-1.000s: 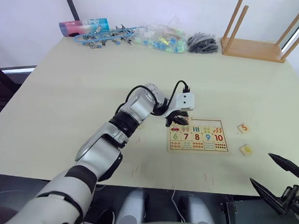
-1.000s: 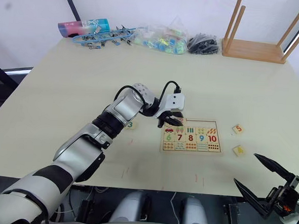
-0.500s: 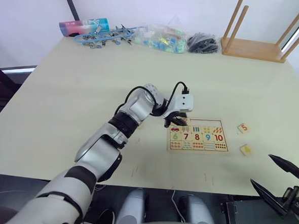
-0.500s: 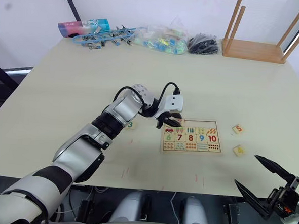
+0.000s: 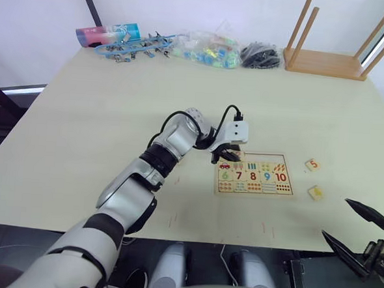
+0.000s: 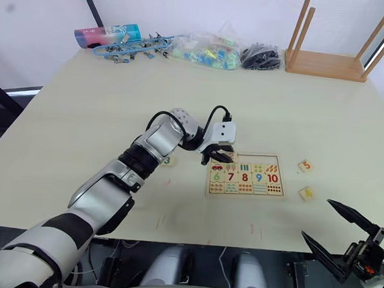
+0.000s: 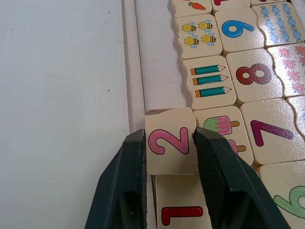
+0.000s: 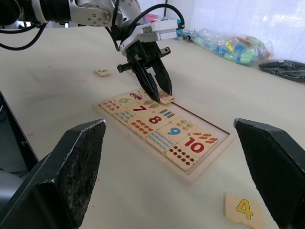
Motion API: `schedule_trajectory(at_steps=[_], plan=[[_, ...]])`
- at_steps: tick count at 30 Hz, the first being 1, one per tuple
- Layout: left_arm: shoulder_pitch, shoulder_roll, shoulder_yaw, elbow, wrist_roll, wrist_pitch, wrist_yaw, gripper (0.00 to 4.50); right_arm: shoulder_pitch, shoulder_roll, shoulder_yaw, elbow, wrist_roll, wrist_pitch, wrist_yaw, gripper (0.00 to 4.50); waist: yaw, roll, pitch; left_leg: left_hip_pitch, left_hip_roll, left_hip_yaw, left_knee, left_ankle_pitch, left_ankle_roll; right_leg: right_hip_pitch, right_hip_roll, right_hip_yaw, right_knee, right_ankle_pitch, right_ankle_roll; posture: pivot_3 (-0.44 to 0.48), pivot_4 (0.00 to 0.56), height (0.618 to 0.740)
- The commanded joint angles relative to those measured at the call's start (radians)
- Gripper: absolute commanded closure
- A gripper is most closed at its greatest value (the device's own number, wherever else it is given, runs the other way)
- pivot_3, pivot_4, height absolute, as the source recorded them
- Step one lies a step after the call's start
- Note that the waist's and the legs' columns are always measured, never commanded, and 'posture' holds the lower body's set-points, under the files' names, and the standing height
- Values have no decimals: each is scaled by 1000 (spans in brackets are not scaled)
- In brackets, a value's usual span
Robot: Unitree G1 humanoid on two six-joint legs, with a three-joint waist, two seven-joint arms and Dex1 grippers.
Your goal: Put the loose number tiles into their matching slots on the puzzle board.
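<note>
we see a pale-wood puzzle board (image 7: 157, 57) printed with a green 6, red 7, dark red 8, blue 9 and red 10, beside small pictures of yellow bees, teal pencils and pink ice lollies. the black fingers (image 7: 125, 191) of the left gripper (image 7: 170, 155) frame a cream tile with a pink 2 (image 7: 169, 147); next to it a tile with a red 1 (image 7: 183, 212). on the beige table (image 5: 82, 131) lie a red 5 tile (image 5: 312, 165) and a yellow 4 tile (image 8: 243, 209).

left tool (image 5: 223, 156) is holding still over the board's (image 5: 254, 176) left end.
</note>
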Motion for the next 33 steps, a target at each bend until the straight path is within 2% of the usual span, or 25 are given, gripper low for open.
schedule_trajectory(at_steps=[1, 24, 25, 26, 27, 28, 29, 30, 31, 33], plan=[[11, 7, 0, -25, 7, -11, -15, 3537, 2, -11, -32, -2, 11, -21, 4, 0, 0, 0, 0, 0, 0, 0, 0, 0, 0, 0, 0, 0, 0, 0, 0, 0, 150, 737], [28, 15, 0, -47, 12, -4, -30, 3537, -11, -16, -30, 17, 11, -25, 8, 0, 0, 0, 0, 0, 0, 0, 0, 0, 0, 0, 0, 0, 0, 0, 0, 0, 150, 737], [27, 14, 1, -45, 11, -6, -29, 2468, -12, -16, -29, 17, 11, -25, 8, 0, 0, 0, 0, 0, 0, 0, 0, 0, 0, 0, 0, 0, 0, 0, 0, 0, 150, 737], [25, 12, 1, -43, 11, -8, -29, 1914, -14, -17, -29, 18, 10, -24, 7, 0, 0, 0, 0, 0, 0, 0, 0, 0, 0, 0, 0, 0, 0, 0, 0, 0, 150, 737], [24, 11, 2, -41, 11, -12, -29, 1789, -15, -17, -29, 19, 10, -24, 6, 0, 0, 0, 0, 0, 0, 0, 0, 0, 0, 0, 0, 0, 0, 0, 0, 0, 150, 737], [24, 10, 3, -41, 12, -15, -25, 1147, -16, -17, -29, 19, 10, -25, 6, 0, 0, 0, 0, 0, 0, 0, 0, 0, 0, 0, 0, 0, 0, 0, 0, 0, 150, 737], [24, 10, 5, -43, 14, -21, -21, 855, -15, -17, -29, 19, 9, -25, 6, 0, 0, 0, 0, 0, 0, 0, 0, 0, 0, 0, 0, 0, 0, 0, 0, 0, 150, 737], [23, 9, 6, -42, 16, -26, -17, 304, -17, -18, -28, 20, 9, -25, 5, 0, 0, 0, 0, 0, 0, 0, 0, 0, 0, 0, 0, 0, 0, 0, 0, 0, 150, 737], [21, 7, 10, -43, 15, -28, -13, 10, -18, -18, -29, 20, 8, -25, 5, 0, 0, 0, 0, 0, 0, 0, 0, 0, 0, 0, 0, 0, 0, 0, 0, 0, 150, 737], [18, 5, 15, -47, 12, -29, -13, 10, -18, -19, -29, 21, 7, -25, 4, 0, 0, 0, 0, 0, 0, 0, 0, 0, 0, 0, 0, 0, 0, 0, 0, 0, 150, 737]])
